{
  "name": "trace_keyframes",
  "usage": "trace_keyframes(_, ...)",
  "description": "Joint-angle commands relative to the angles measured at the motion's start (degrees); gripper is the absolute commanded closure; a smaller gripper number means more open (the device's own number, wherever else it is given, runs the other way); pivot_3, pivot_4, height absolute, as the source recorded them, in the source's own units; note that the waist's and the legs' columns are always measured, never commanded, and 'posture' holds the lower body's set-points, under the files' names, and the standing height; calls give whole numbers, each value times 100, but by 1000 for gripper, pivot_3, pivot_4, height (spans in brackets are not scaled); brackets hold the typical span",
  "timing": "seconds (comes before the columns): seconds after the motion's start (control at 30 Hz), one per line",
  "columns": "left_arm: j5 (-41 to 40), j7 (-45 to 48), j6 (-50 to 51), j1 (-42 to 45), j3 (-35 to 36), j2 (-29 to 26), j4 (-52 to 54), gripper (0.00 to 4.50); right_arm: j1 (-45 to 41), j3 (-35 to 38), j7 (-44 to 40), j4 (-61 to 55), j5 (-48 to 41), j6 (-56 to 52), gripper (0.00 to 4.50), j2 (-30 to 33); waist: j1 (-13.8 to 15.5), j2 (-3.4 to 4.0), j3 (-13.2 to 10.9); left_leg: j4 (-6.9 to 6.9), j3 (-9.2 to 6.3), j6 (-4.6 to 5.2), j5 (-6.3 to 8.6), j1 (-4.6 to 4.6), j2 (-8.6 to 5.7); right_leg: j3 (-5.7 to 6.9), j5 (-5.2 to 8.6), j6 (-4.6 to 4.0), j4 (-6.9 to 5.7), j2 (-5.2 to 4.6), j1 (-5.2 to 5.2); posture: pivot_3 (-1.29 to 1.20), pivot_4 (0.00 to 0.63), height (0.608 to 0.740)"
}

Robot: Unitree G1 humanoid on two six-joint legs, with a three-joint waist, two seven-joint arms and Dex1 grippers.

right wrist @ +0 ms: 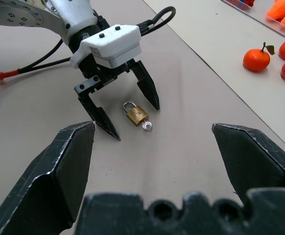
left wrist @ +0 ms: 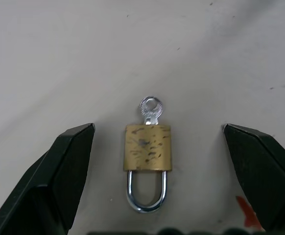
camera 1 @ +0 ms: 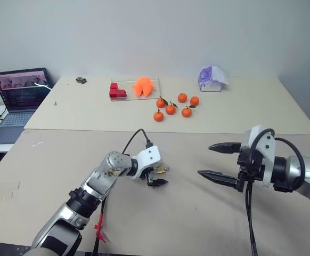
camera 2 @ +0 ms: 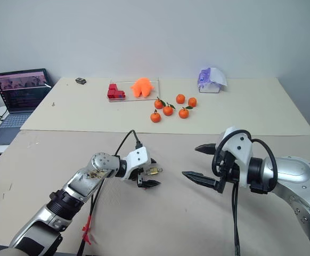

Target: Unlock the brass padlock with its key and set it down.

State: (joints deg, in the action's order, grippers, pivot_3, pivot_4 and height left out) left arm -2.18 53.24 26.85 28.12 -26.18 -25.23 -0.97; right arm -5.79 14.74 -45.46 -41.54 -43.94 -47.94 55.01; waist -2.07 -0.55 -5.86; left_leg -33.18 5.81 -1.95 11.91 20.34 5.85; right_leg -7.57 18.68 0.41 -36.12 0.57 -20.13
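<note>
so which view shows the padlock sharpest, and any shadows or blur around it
Left wrist view: brass padlock and key crisp, only faint soft shadow. Right wrist view: padlock clear, right gripper's near fingers blurred. Eye views: padlock tiny under the left gripper.

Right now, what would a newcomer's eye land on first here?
The left claw, open, poised over the small brass padlock lying flat on the near table, one finger on each side and the key sticking out of its base. Next, the open right claw held off to the side, pointing toward it. Farther back, the oranges and the bright orange toy stand out on the far table.
</note>
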Motion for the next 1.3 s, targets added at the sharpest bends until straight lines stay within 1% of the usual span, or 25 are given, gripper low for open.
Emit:
trace_keyframes(0.03,51,-51,-82,-18,100,-8,-58,17,-88,96,27,-57,33,139,0,46,-1,0,0,0,0,0,0,0,0,0,0,0,-1,0,0,0,150,702)
trace_keyframes(0.5,76,-261,130,-100,208,43,-150,17,-158,-57,28,15,134,208,0,8,-6,1,1,2,-3,1,0,-3,0,8,1,2,-1,-4,4,0,150,702)
trace_keyframes(0.53,55,-257,160,-116,223,47,-151,269,-160,-70,23,27,155,218,0,11,-7,1,1,3,-3,1,1,-3,0,8,1,2,-1,-4,4,0,150,702)
trace_keyframes(0.57,34,-235,191,-124,228,49,-152,269,-159,-82,15,38,177,229,0,16,-7,1,1,3,-4,1,1,-3,0,9,1,3,-1,-4,4,0,150,702)
trace_keyframes(0.6,20,-216,211,-127,229,53,-152,640,-157,-91,10,47,191,238,0,19,-7,1,1,3,-4,1,1,-3,0,9,1,3,-1,-4,4,0,150,702)
trace_keyframes(0.63,9,-204,224,-129,227,52,-149,783,-155,-97,7,52,200,244,0,21,-8,1,1,3,-4,1,0,-3,0,9,1,2,-1,-4,4,0,150,702)
trace_keyframes(0.67,-30,-185,260,-135,235,64,-130,1214,-150,-107,5,55,216,250,0,23,-12,1,1,3,-5,1,0,-3,0,9,1,3,-2,-4,4,0,150,702)
trace_keyframes(0.7,-57,-175,285,-140,243,74,-116,1493,-147,-114,3,57,228,254,0,24,-20,2,2,3,-5,1,0,-4,0,9,1,3,-2,-4,4,0,150,702)
trace_keyframes(0.73,-81,-169,315,-143,251,85,-96,1929,-145,-121,2,61,242,260,0,25,-27,3,2,3,-5,1,1,-4,0,9,1,3,-2,-4,4,0,150,702)
trace_keyframes(0.77,-115,-168,361,-146,270,102,-75,2173,-143,-126,-2,65,254,266,0,26,-33,3,2,4,-5,1,1,-5,0,9,1,3,-2,-3,4,0,150,702)
trace_keyframes(0.83,-163,-137,425,-136,289,111,-46,2893,-146,-135,-3,81,282,276,0,30,-35,3,2,9,-5,1,1,-4,0,9,2,2,-1,-3,2,0,150,702)
trace_keyframes(0.87,-177,-119,447,-128,295,108,-38,3333,-148,-138,-3,86,286,276,0,30,-34,3,2,10,-5,1,1,-3,0,9,2,2,0,-3,2,0,150,702)
trace_keyframes(0.9,-184,-107,458,-117,299,103,-35,3635,-149,-141,-5,88,292,277,0,30,-34,3,2,10,-5,1,1,-3,0,10,2,2,0,-3,2,0,150,702)
trace_keyframes(1.1,-423,109,644,203,433,81,60,3666,-152,-182,-64,107,371,315,0,70,-36,3,2,9,-6,1,0,-3,0,10,2,2,-1,-2,2,0,150,702)
trace_keyframes(1.2,-789,407,959,581,621,130,118,3666,-190,-282,-130,145,492,402,0,77,-29,3,2,9,-7,1,0,1,0,13,2,3,0,-2,-1,0,150,702)
trace_keyframes(1.23,-945,568,1061,720,667,130,141,3666,-221,-337,-140,167,566,450,0,73,-27,3,2,8,-7,1,0,4,0,15,2,3,1,-2,-3,0,150,702)
trace_keyframes(1.3,-1168,1266,765,1090,624,-57,214,3666,-315,-557,-203,230,871,677,0,126,-25,3,2,8,-8,0,0,6,0,17,2,4,2,-2,-4,0,150,702)
